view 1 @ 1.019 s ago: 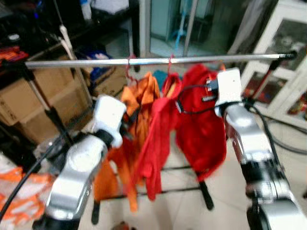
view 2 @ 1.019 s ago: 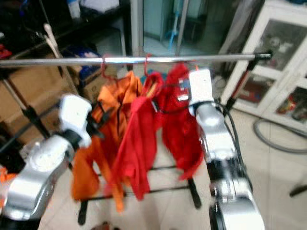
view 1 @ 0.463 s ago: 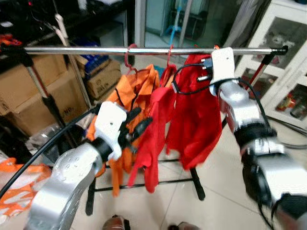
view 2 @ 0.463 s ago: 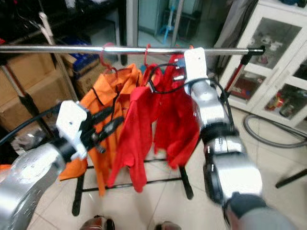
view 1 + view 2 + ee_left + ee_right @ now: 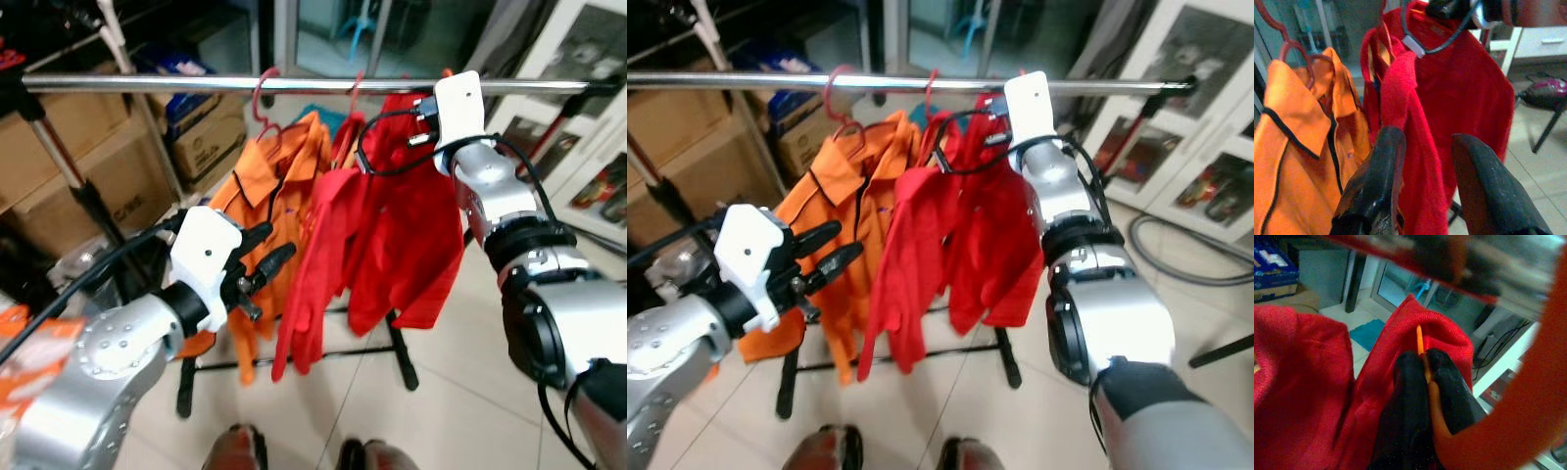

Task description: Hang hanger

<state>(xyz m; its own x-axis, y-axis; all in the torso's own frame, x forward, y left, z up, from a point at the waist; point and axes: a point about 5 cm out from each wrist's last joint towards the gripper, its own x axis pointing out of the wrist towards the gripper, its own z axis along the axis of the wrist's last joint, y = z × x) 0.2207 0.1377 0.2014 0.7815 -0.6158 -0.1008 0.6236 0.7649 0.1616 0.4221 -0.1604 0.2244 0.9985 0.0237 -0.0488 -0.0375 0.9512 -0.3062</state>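
The long horizontal chrome garment rail is lying bare along its left stretch, giving open room for a gripper to pass above the stacked brown cardboard boxes. Toward the middle, the orange collared shirt and the two red garments are hanging packed together, blocking any way through. Behind them, the white glass-fronted cabinet is closing off the right side.

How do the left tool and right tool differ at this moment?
The left tool is open and holds nothing, low in front of the orange collared shirt. The right tool is shut on a thin orange hanger, up at the shiny metal rail. Both have black fingers.
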